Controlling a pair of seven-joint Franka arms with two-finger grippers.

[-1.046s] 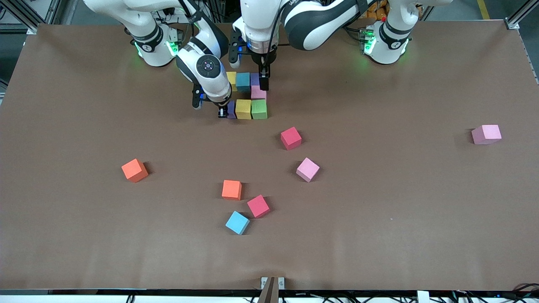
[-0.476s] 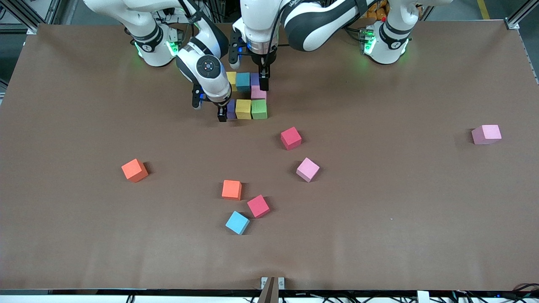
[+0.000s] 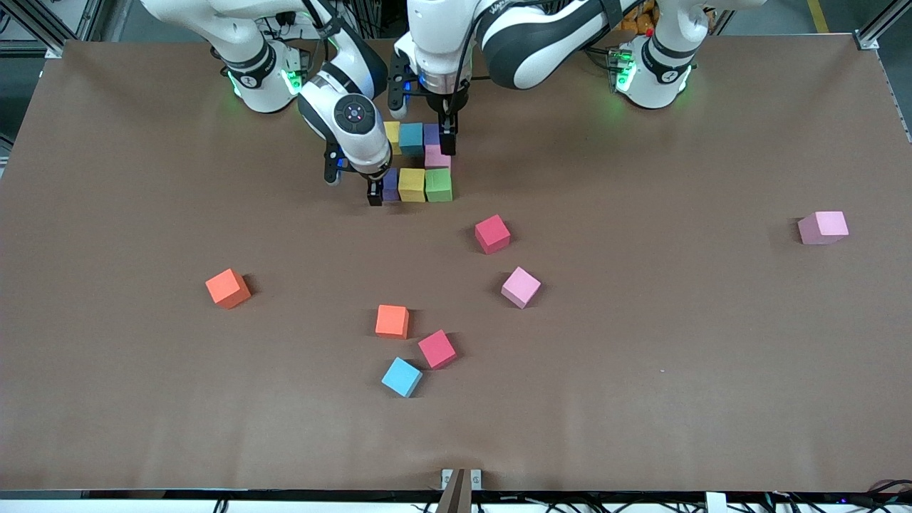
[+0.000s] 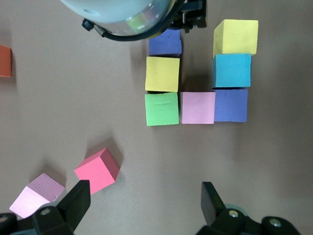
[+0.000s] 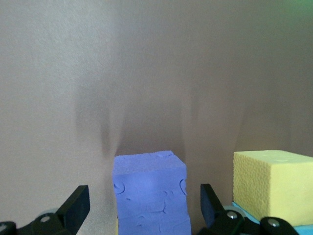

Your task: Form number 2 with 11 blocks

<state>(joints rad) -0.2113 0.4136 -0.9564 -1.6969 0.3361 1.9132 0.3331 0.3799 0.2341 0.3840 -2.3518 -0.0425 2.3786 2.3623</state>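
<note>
Front: the partial 2 (image 3: 417,162) sits near the robots' bases; seven blocks are placed and the rest lie loose nearer the camera. Right gripper (image 3: 379,191) is low at the purple block (image 3: 390,184) on the right arm's end of the middle row, fingers spread, nothing held. Left gripper (image 3: 447,140) is high above the top row's corner, open and empty.

Left wrist: top row of three, pink block (image 4: 198,107) below the corner, then green (image 4: 162,109), yellow (image 4: 162,74) and purple in the middle row. Edges look flush.

Right wrist: fingers (image 5: 74,208) stand clear on both sides of the purple block.

Blocks look like light, soft, matte foam, so likely grippy but squashable. Grip two opposite flat faces at mid-height, squarely and gently.
</note>
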